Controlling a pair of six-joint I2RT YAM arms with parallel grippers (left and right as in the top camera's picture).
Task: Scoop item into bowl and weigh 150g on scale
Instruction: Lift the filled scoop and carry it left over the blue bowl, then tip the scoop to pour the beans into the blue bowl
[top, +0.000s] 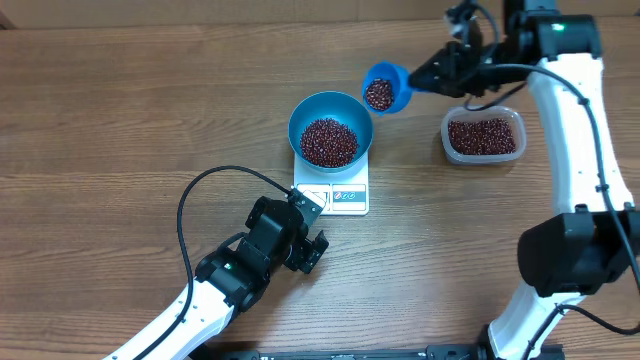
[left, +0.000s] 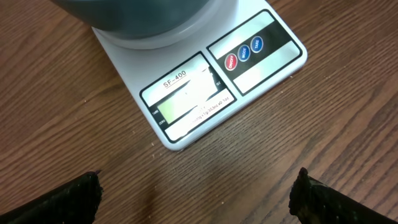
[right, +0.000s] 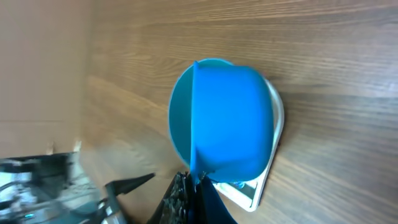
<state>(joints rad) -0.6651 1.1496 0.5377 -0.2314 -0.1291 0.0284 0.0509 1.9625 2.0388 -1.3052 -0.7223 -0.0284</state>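
The teal-blue bowl (top: 300, 110) sits on the white kitchen scale (top: 340, 196), near the middle of the wooden surface (top: 120, 120). A heap of dark red-brown beans (top: 329, 142) covers the bowl's bottom. The scale's display panel and buttons stick out from under the bowl toward the left arm.

The right hand (top: 428, 74) is clamped on the handle of a small blue scoop (top: 398, 78). The scoop is held in the air just beside the bowl's far right rim, between the bowl and a clear plastic tub (top: 484, 159) that has more beans in it. The scoop carries a small load of beans. In the right wrist view, its blue underside covers most of the bowl and scale below.

The left hand (left: 197, 186) hangs low over the surface in front of the scale, fingers wide apart and holding nothing. The display seems lit, but glare makes its figures unreadable.
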